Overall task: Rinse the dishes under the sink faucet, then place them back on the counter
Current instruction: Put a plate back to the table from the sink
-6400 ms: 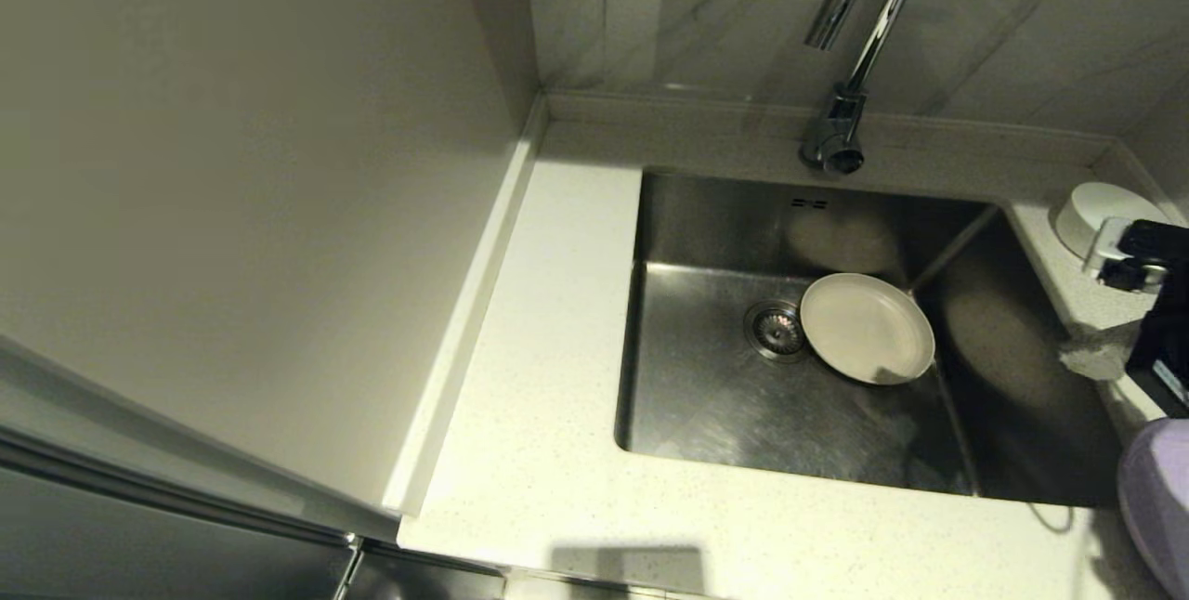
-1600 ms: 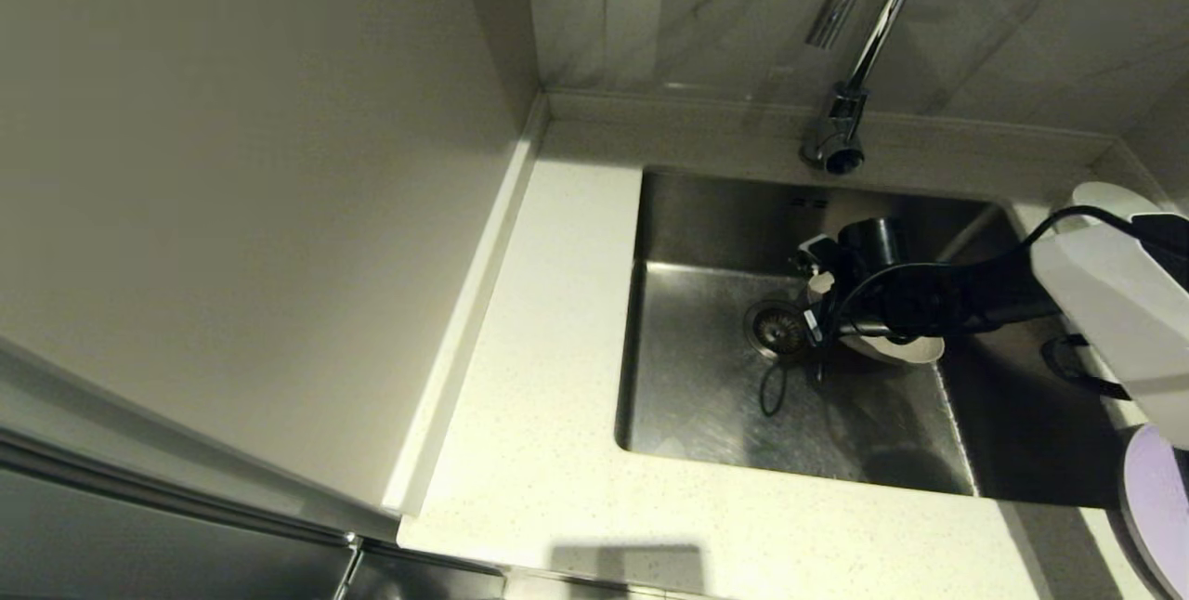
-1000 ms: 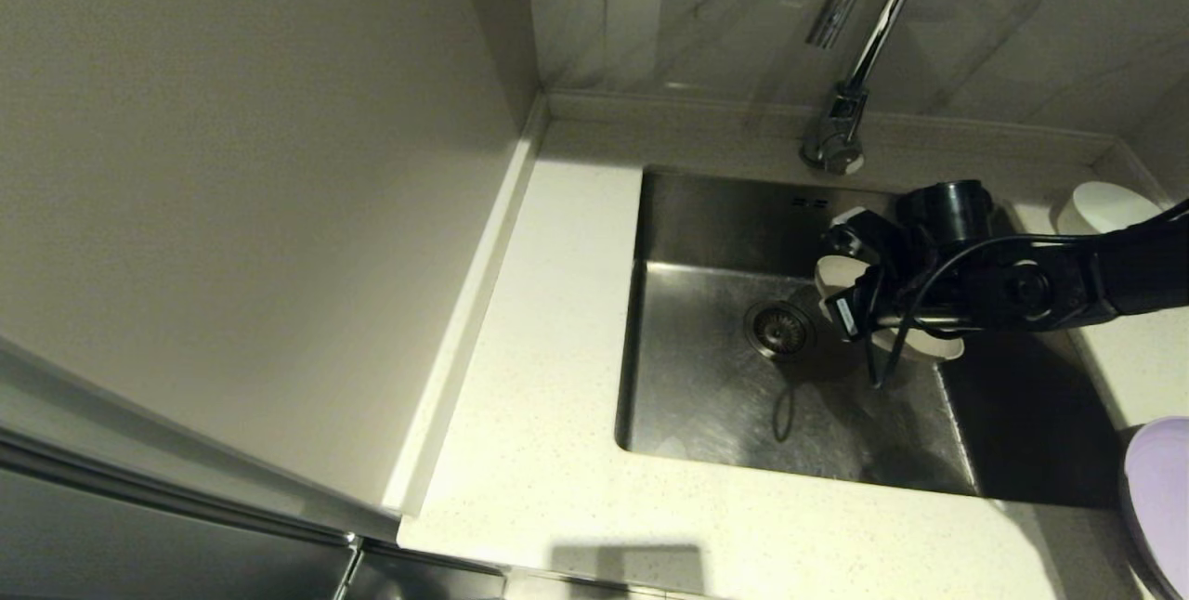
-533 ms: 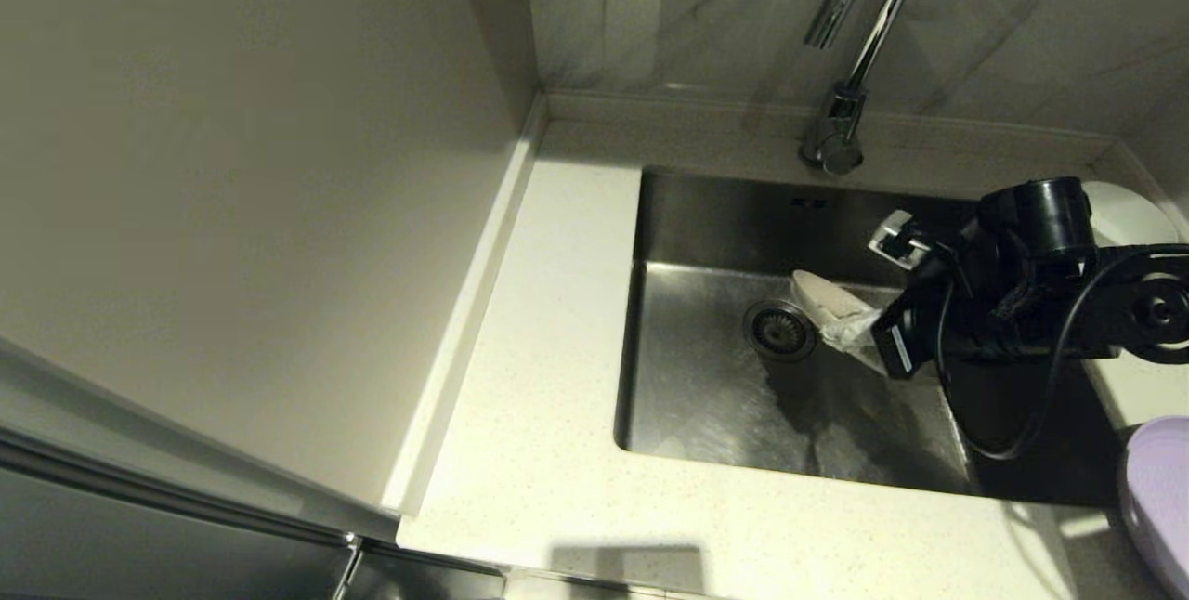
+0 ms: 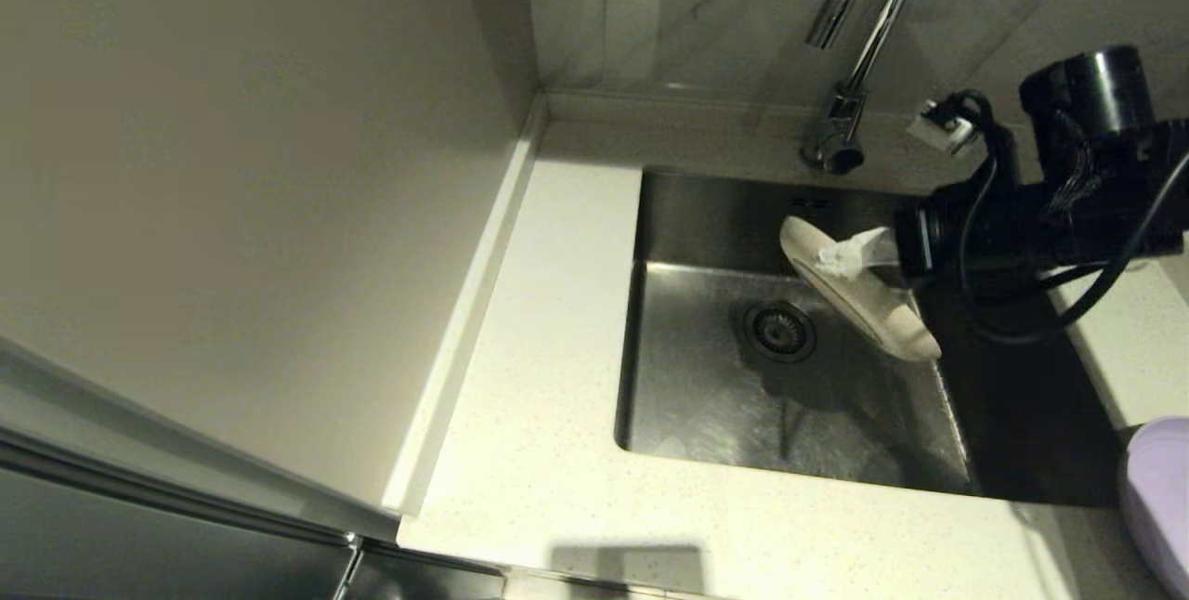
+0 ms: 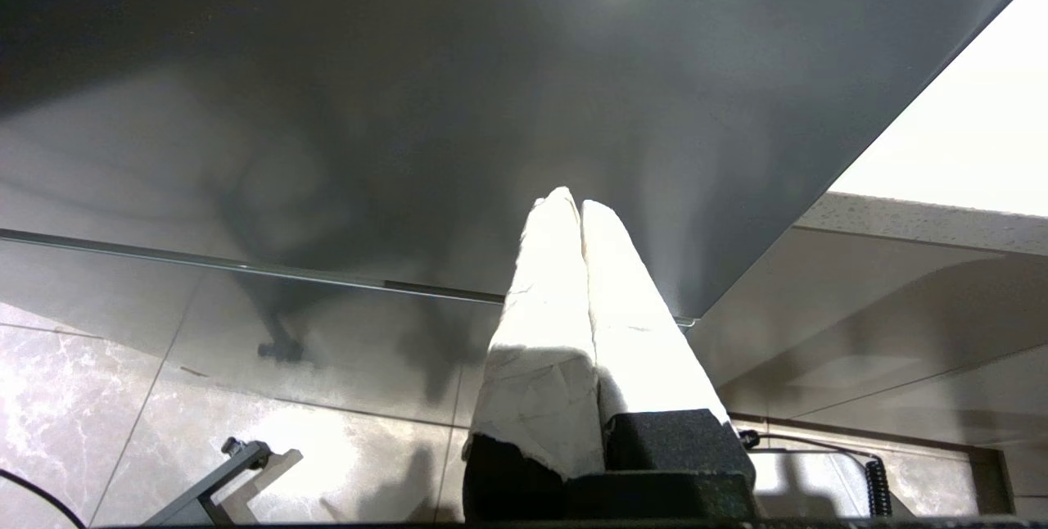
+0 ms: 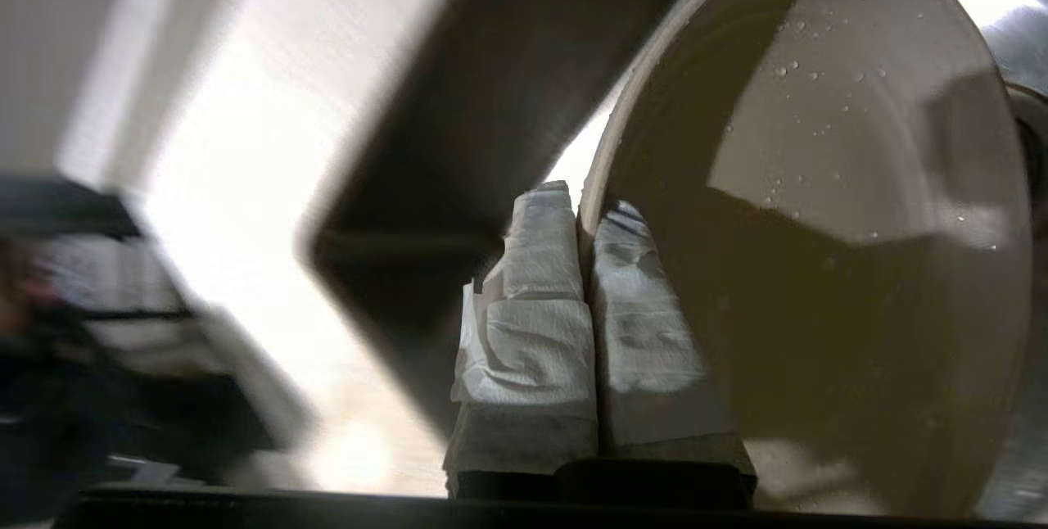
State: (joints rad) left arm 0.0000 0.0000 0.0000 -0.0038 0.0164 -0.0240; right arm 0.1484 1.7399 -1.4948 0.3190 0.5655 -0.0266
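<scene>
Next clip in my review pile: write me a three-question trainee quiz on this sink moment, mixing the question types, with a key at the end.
1. True or false: the beige plate lies flat on the floor of the sink.
2. Which claw grips the plate? A) left claw B) right claw C) neither
3. Fill in: the lavender plate rests on the ____ at the robot's right.

Key
1. False: it is held tilted on edge above the basin, near the drain strainer, below the faucet.
2. B: its wrapped fingers pinch the rim. The left claw is shut, away from the sink.
3. counter
</scene>
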